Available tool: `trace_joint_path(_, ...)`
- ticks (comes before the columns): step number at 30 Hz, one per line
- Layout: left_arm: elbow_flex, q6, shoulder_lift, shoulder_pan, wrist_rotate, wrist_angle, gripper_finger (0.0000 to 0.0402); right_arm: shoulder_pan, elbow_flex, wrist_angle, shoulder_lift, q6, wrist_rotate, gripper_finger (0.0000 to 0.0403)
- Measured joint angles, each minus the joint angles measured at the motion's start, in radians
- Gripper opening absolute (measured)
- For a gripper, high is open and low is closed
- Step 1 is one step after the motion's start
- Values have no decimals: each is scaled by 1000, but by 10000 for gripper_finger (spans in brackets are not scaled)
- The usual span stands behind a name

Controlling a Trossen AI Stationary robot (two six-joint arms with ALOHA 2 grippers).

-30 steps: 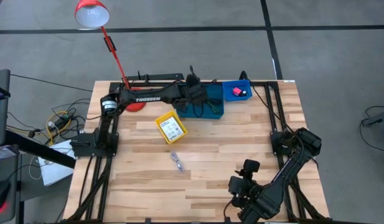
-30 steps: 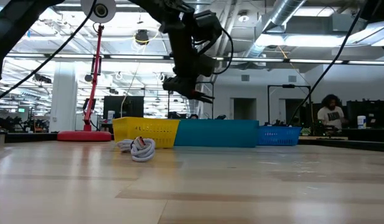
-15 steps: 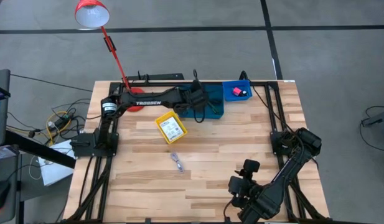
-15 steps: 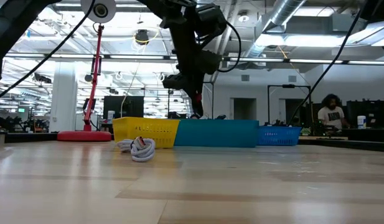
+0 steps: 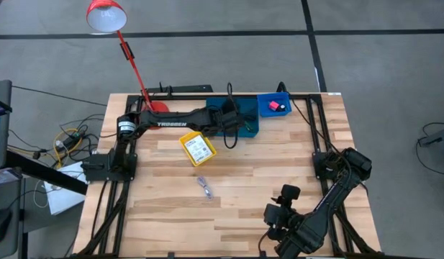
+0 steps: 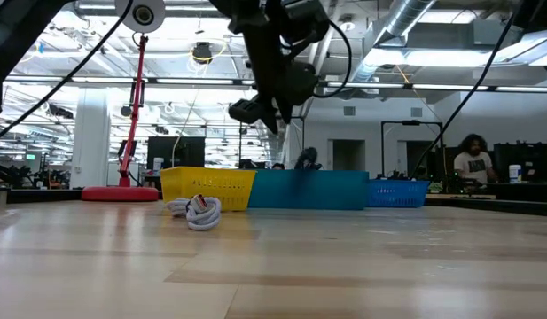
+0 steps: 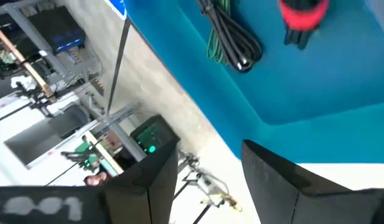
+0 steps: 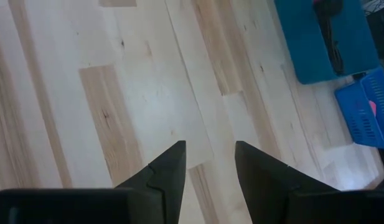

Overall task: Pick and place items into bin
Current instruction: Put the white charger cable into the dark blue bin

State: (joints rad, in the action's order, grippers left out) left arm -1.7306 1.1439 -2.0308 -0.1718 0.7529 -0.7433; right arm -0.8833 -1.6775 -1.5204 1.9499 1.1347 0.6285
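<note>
L gripper (image 5: 231, 135) spread, empty, over teal bin (image 5: 245, 128); black cable (image 7: 229, 37) inside bin. R gripper (image 8: 209, 163) spread, far from bin.

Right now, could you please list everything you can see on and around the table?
Teal bin: one, far table edge; black cable and red-black piece inside.
Blue basket: one, beside the teal bin; pink bit inside.
Yellow bin: one, table centre-left.
White coiled cable: one, mid-table.
Red lamp: one, far left.
Person: one, background.
Left pincer: open, above the teal bin.
Right pincer: open, near right corner.
</note>
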Motion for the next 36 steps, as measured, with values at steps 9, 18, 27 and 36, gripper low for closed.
trace_joint_path(9, 0, -79, 0, 69, -4, -265, 166, -1, 0, 7, 0, 0, -3, 133)
trace_joint_path(18, 0, -352, 0, 205, -446, -574, 166, -1, 0, 7, 0, -2, -3, 133)
trace_joint_path(27, 0, -393, 0, 384, -590, -582, 166, -1, 0, 8, 0, -8, -2, 133)
trace_joint_path(36, 0, -386, 0, 507, -667, -481, 166, -1, 0, 9, 0, -9, -2, 133)
